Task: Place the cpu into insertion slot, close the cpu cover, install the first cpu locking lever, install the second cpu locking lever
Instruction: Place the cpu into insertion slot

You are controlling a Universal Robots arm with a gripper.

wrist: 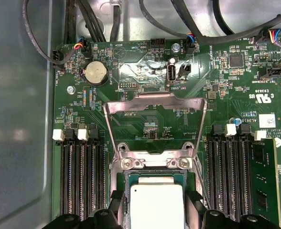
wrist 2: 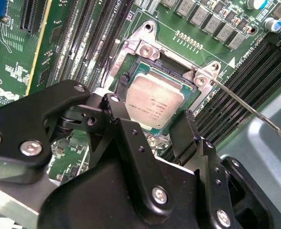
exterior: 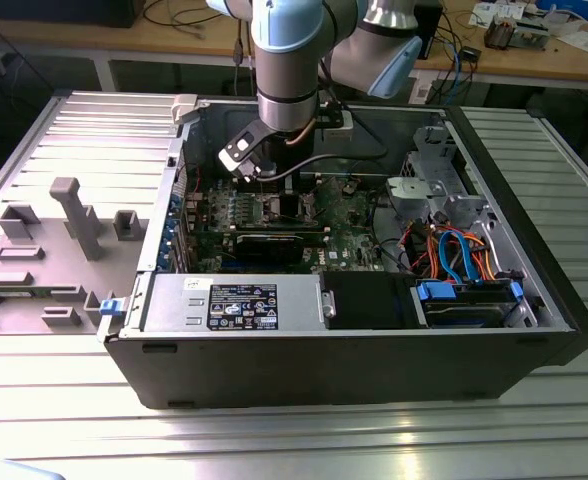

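Gripper: we see it straddling the cpu; it merely flanks the chip and does not clamp it. The cpu lies flat in the slot, silver top up. The cover stands raised, hinged at the slot's edge. A thin lever angles free from one corner. Memory slots flank the slot on the green board. In the exterior view the arm reaches down into the open case.
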